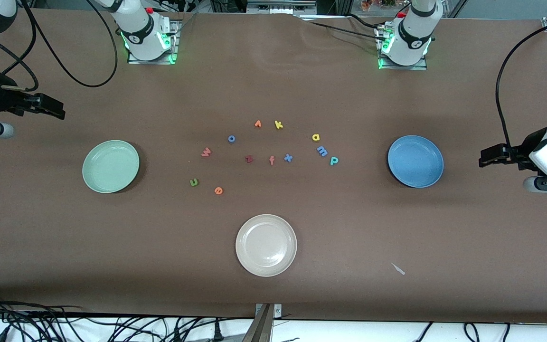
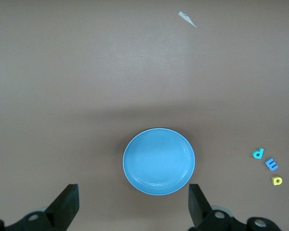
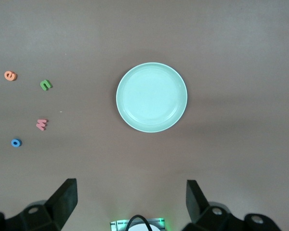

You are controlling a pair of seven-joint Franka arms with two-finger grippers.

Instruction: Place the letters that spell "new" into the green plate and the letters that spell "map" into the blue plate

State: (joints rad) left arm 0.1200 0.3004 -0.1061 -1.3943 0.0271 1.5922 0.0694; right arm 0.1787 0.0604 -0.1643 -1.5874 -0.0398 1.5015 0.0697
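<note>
Nearest the camera sits a cream-white plate [image 1: 266,245], not part of the task. Farther up the table, the green plate [image 1: 110,166] lies toward the right arm's end and the blue plate [image 1: 415,161] toward the left arm's end; all are bare. Each arm hangs above the table's end by its plate, left gripper [image 1: 485,158] and right gripper [image 1: 57,110] with jaws wide apart, holding nothing. Between the plates lie the small foam letters: w [image 1: 206,152], n [image 1: 194,182], e [image 1: 218,190] toward the green plate; a [image 1: 315,137], m [image 1: 322,151], p [image 1: 334,160] near the blue. Best approach, likely: descend straight over one letter, avoiding nearby z [image 1: 249,159], f [image 1: 271,160], x [image 1: 288,157].
</note>
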